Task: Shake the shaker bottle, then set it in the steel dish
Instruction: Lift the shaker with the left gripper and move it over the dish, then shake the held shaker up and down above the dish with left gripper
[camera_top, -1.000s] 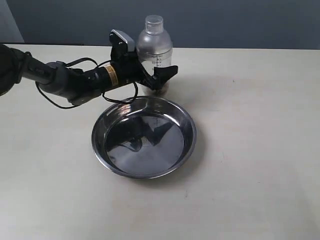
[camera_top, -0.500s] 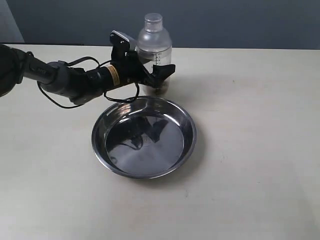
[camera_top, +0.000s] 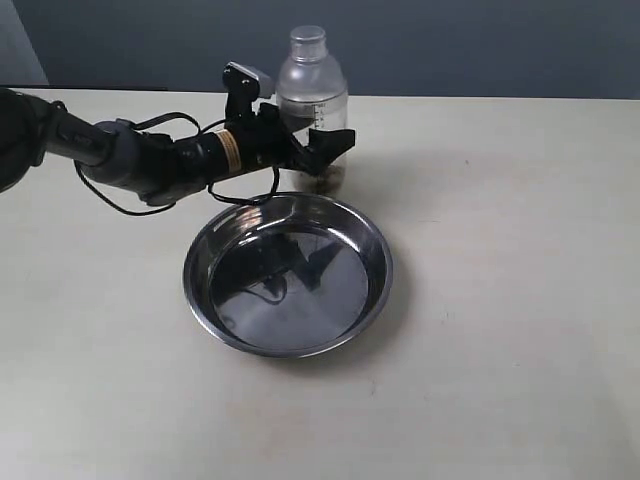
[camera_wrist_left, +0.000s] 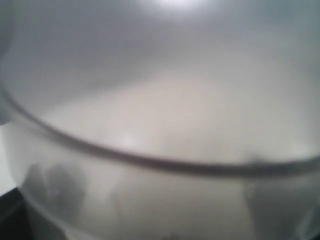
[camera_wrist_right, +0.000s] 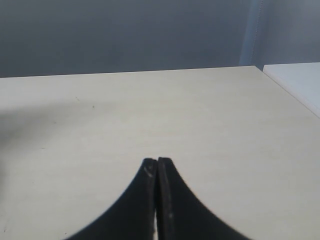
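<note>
Where wrist blurs, shaker bottle (camera_top: 312, 95) upright (exterior)

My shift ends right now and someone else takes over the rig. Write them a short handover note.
The left gripper straddles the shaker bottle low on its body; it is clamped.
The right gripper is shut and empty, over the table.
The bottle is upright, just beyond the steel dish in the exterior view; the dish is empty.
Done: bottle reached. Left: shake it, then set it in the dish.
</note>
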